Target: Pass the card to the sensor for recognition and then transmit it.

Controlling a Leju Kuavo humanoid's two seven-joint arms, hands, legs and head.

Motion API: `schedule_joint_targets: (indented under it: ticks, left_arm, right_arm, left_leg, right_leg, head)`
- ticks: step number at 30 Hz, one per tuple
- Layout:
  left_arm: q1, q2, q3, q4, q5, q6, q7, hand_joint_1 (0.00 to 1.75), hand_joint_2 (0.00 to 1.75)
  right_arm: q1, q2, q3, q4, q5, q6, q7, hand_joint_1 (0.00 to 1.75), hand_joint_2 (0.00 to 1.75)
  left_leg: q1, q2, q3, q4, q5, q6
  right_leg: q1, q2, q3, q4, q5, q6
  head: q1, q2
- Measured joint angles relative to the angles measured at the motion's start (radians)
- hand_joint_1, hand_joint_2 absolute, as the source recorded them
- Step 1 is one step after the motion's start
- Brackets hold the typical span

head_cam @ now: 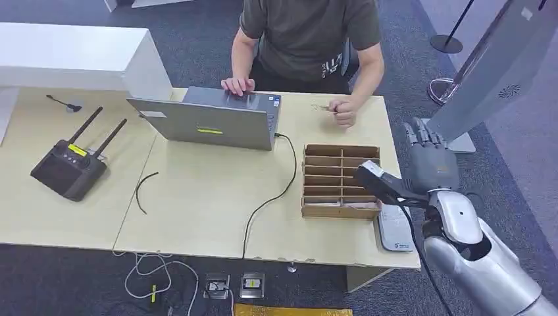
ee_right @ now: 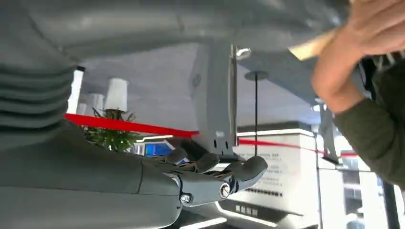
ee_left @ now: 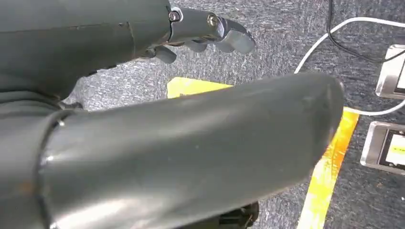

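Observation:
My right hand [head_cam: 431,158] is raised beside the table's right edge, just right of a cardboard divider box [head_cam: 341,181]. Its fingers [ee_right: 229,174] are stretched out and apart, with nothing in them. A flat grey pad [head_cam: 395,227] with a small blue mark lies on the table's front right corner, below that hand. My left hand [ee_left: 205,33] hangs over the carpet, fingers loose and empty. A person sits at the far side, one hand [head_cam: 343,110] holding a small metal thing [head_cam: 320,106]. I cannot make out a card.
A grey laptop [head_cam: 217,118] stands open at the back, its black cable [head_cam: 276,191] running to the front edge. A black device with two antennas [head_cam: 69,168] lies at the left. A tall white stand [head_cam: 490,72] rises at the right. Small boxes [ee_left: 389,143] and yellow tape [ee_left: 329,171] mark the floor.

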Motion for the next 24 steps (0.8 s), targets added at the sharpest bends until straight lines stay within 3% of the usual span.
schedule_joint_targets:
  ticks: [3, 4, 17, 24]
  left_arm:
    - [0.007, 0.0, 0.001, 0.001, 0.004, 0.0, 0.0, 0.0, 0.0]
    - [0.008, 0.0, 0.001, 0.002, 0.005, 0.0, 0.0, 0.0, 0.0]
    - [0.022, 0.0, 0.009, 0.01, 0.006, 0.008, -0.004, 0.0, 0.0]
    - [0.023, 0.0, 0.016, 0.011, 0.006, 0.013, -0.004, 0.0, 0.0]
  right_arm:
    - [0.013, -0.016, -0.007, -0.031, -0.014, 0.054, 0.029, 0.0, 0.0]
    - [0.017, -0.022, -0.01, -0.039, -0.016, 0.065, 0.036, 0.0, 1.75]
    - [0.12, -0.12, -0.038, -0.19, -0.041, 0.085, 0.112, 0.0, 1.75]
    - [0.164, -0.139, -0.035, -0.225, 0.055, 0.09, 0.117, 0.0, 1.75]
  left_leg:
    - [0.0, 0.0, 0.0, 0.0, 0.0, 0.0]
    - [0.0, 0.0, 0.0, 0.0, 0.0, 0.0]
    - [0.0, 0.0, 0.0, 0.0, 0.0, 0.0]
    - [0.0, 0.0, 0.0, 0.0, 0.0, 0.0]
  right_leg:
    - [0.0, 0.0, 0.0, 0.0, 0.0, 0.0]
    - [0.0, 0.0, 0.0, 0.0, 0.0, 0.0]
    - [0.0, 0.001, 0.0, 0.0, 0.0, 0.0]
    - [0.0, 0.001, 0.0, 0.0, 0.0, 0.0]
  head:
    - [0.0, 0.0]
    - [0.0, 0.0]
    - [0.0, 0.0]
    - [0.0, 0.0]
